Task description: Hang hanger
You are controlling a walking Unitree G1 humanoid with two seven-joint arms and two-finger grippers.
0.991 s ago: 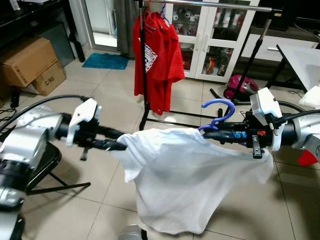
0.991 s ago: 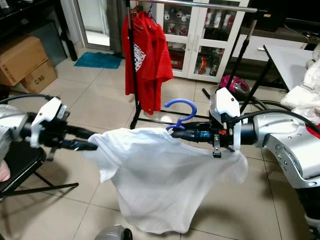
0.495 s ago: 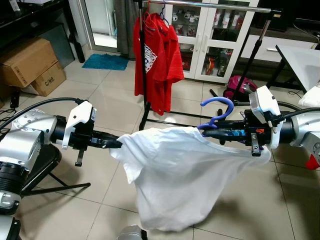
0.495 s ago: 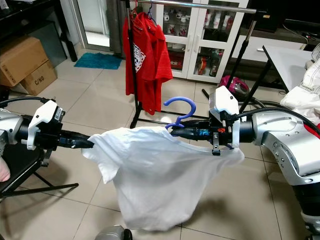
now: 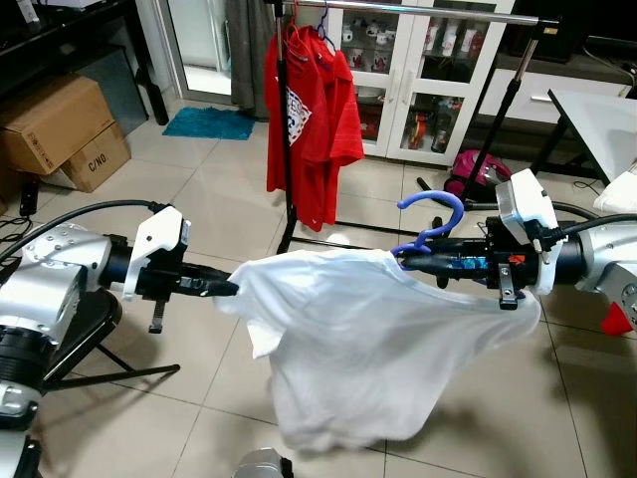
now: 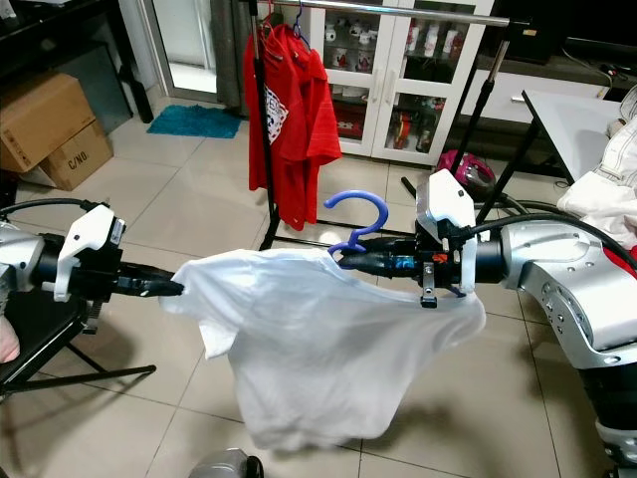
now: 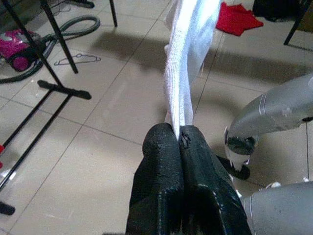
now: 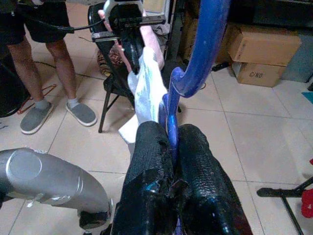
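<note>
Left eye view shows the robot holding a white T-shirt [image 5: 348, 339] spread between its two arms in the middle of the frame, above the tiled floor [image 5: 199, 199]. The right gripper [image 5: 406, 263], at centre right, has its black fingers closed together on the neck of a blue hanger [image 5: 430, 214], just below the hook, which stands up over the shirt collar. The left gripper [image 5: 227, 289], at centre left, pinches the end of one sleeve of the shirt; in the left wrist view its fingers [image 7: 161, 156] press tight on the white cloth. In the upper part of the frame a clothes rack [image 5: 438, 10] stands well apart from the robot, with a red T-shirt [image 5: 309, 119] hanging at its left end. In the right wrist view a person's legs [image 8: 49, 63] in grey slippers stand at the upper left. I judge the step in hand is the pulling of the sleeve to set the shirt on the hanger; the hanging itself is not yet done. The next move probably calls for coming closer to the rail, lifting the hook above it, and the left gripper letting go of the sleeve so the shirt drops straight.
</note>
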